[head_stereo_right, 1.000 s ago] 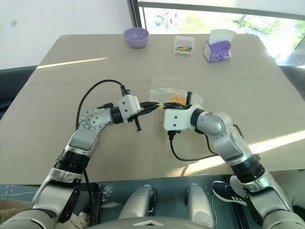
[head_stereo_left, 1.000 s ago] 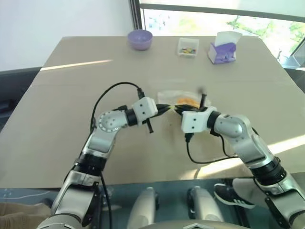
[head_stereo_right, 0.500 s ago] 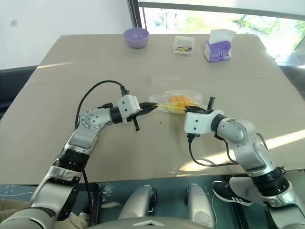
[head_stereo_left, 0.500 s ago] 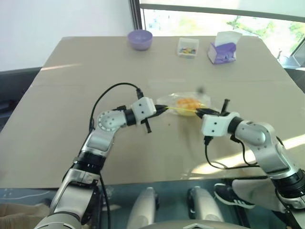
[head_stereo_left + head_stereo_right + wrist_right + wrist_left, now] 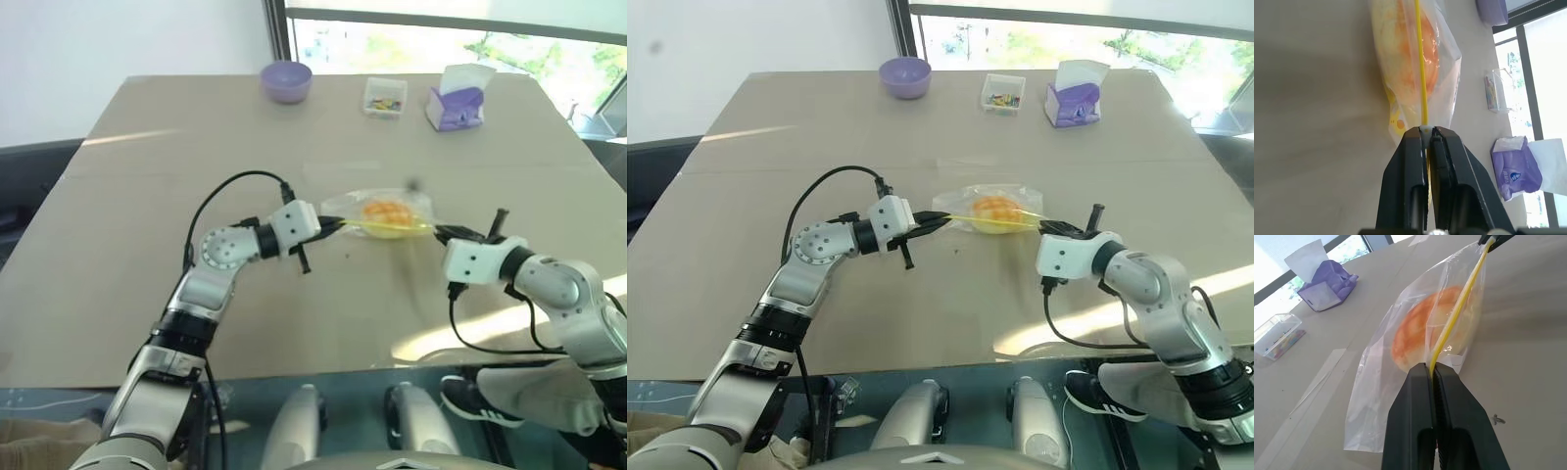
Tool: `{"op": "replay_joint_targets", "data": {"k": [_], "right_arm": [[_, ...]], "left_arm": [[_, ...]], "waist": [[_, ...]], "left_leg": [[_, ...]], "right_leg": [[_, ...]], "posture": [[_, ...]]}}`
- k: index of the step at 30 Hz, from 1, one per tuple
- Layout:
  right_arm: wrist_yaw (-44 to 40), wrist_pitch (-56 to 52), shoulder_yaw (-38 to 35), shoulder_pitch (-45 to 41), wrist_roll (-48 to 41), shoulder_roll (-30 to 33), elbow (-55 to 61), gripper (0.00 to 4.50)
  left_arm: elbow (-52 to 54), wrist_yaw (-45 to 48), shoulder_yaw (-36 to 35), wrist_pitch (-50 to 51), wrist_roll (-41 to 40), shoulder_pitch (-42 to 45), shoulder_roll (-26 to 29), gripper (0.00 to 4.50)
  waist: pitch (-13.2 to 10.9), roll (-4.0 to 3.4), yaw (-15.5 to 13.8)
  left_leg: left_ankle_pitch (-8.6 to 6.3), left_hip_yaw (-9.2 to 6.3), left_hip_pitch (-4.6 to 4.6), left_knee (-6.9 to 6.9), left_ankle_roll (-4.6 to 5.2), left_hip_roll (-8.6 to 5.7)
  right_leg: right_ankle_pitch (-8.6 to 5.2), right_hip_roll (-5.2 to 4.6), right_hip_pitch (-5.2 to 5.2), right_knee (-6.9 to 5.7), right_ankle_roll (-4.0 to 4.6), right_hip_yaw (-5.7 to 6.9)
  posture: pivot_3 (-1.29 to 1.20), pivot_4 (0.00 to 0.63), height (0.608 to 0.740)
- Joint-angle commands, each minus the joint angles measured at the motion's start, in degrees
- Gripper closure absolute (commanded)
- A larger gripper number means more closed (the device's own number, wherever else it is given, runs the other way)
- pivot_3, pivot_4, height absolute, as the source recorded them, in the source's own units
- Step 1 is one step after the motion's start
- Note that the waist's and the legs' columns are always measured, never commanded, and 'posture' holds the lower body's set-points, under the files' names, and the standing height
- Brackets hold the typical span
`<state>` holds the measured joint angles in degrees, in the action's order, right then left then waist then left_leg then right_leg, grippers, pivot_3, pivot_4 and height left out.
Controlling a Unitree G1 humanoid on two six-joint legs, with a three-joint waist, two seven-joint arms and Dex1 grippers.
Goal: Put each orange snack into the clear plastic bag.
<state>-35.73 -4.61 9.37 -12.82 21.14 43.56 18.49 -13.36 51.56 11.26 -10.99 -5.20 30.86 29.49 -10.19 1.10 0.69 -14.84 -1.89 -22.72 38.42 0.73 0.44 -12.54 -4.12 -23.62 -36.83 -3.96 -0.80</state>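
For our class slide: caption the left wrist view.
Left claw shut on the clear plastic bag, orange snack inside.

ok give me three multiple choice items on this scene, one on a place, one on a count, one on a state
1. Where is the orange snack?
A. in the purple bowl
B. inside the clear plastic bag
C. bare on the table

2. How many grippers pinch the bag's yellow strip?
A. none
B. one
C. two

3. How does the strip run between the left gripper and the right gripper?
A. stretched straight
B. hanging in a loose loop
C. torn in two

Answers:
1 B, the bun shows through the crinkly film.
2 C, each wrist view has fingers shut on one end of the strip.
3 A, it shows as one straight yellow line from gripper to gripper.
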Motion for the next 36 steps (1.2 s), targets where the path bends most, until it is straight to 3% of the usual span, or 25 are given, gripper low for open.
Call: {"op": "replay_joint_targets", "data": {"k": [1, 5, 8, 13, 20, 30, 36], "right_arm": [[1.2, -1.1, -4.8, 0.6, 0.7, 2.1, -2.1, 4.45], [-0.6, -2.7, -4.6, 0.9, -2.3, 1.0, -1.7, 4.45], [-0.7, -2.0, -2.9, 2.0, -3.2, 0.0, -1.0, 3.38], [0.8, -2.0, -0.8, 2.2, -2.4, -3.3, -0.1, 1.02], [-4.2, -5.5, -2.5, 3.3, -9.0, -5.3, 4.7, 1.02], [-11.6, -15.2, -14.0, 10.2, -19.3, 2.4, 13.9, 1.02], [-11.1, -16.6, -9.0, 8.4, -20.0, 1.0, 17.1, 1.02]], "left_arm": [[-0.5, -1.3, -4.1, 0.0, -0.4, 0.5, 2.1, 4.5], [-0.6, -1.4, -4.0, -0.1, -0.5, 0.5, 1.8, 4.5], [-0.6, -1.2, -3.6, -0.2, -0.7, 0.7, 1.0, 4.5], [-0.7, -0.7, -3.8, -0.2, -0.7, 1.0, 0.1, 4.5], [-0.2, -0.6, -3.8, 0.2, -0.4, 1.3, -0.3, 4.5], [0.0, -0.8, -4.3, 0.9, -0.3, 1.6, 0.1, 4.5], [0.1, -1.0, -4.3, 2.1, -0.5, 2.3, -0.2, 4.5]], "waist": [[0.0, 0.0, 0.0], [0.0, 0.0, 0.0], [0.0, 0.0, 0.0], [0.0, 0.0, 0.0], [0.0, 0.0, 0.0], [0.0, 0.0, -0.1], [0.0, 0.0, 0.1]], "left_leg": [[0.0, 0.0, 0.0, 0.0, 0.0, 0.0], [0.0, 0.0, 0.0, 0.0, 0.0, 0.0], [0.0, -0.01, 0.0, 0.0, 0.0, 0.0], [0.0, 0.01, 0.0, 0.0, 0.0, 0.0], [0.0, -0.01, 0.0, 0.0, 0.0, 0.0], [0.0, -0.03, 0.0, 0.0, 0.0, 0.0], [0.0, -0.02, 0.05, 0.01, 0.0, 0.03]], "right_leg": [[0.0, 0.0, 0.0, 0.0, 0.0, 0.0], [0.0, 0.0, 0.0, 0.0, 0.0, 0.0], [0.0, 0.0, 0.0, 0.0, 0.0, 0.0], [0.0, 0.0, 0.0, 0.0, 0.0, -0.01], [0.0, 0.0, 0.0, 0.0, 0.0, 0.0], [0.0, 0.0, 0.02, 0.0, 0.0, 0.02], [0.0, 0.02, 0.03, -0.04, 0.0, 0.0]], "posture": [[0.0, 0.15, 0.74], [0.0, 0.15, 0.74], [0.0, 0.15, 0.74], [0.0, 0.15, 0.74], [0.0, 0.15, 0.74], [0.0, 0.15, 0.74], [0.0, 0.15, 0.74]]}}
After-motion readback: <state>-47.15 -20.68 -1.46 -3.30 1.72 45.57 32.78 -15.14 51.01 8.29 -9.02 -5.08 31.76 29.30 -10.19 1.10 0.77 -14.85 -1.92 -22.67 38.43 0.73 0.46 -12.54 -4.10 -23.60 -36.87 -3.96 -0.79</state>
